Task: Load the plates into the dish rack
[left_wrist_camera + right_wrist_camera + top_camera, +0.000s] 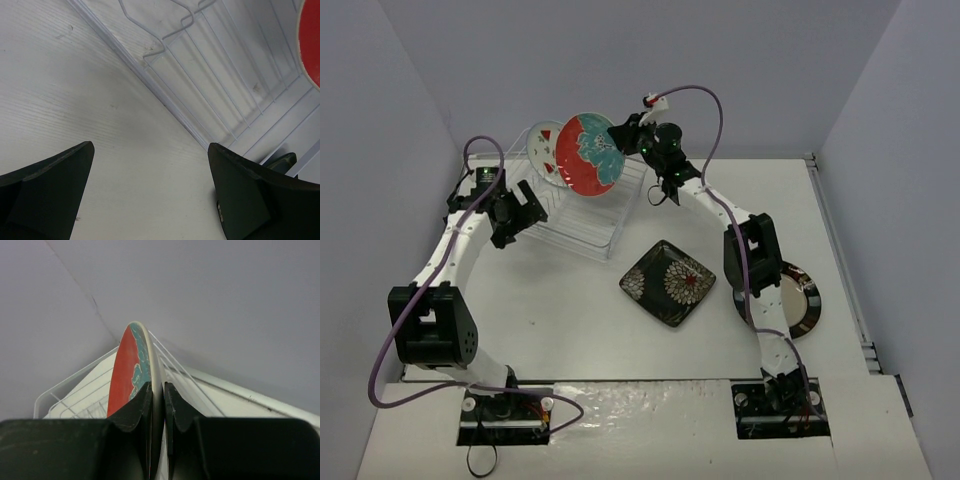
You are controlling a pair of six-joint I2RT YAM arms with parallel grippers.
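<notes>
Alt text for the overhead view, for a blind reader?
The right hand holds a red plate upright at the clear dish rack, beside a white plate standing in it. A black square plate and a dark-rimmed plate lie on the table.

dish rack (582, 228): clear, colourless
red plate (590, 153): red with a teal flower; above the dish rack
white plate (546, 152): white, red marks; in the dish rack
square plate (668, 282): black, white-and-red floral print; right of the dish rack
round plate (802, 298): dark rim, beige centre; farther right of the dish rack
</notes>
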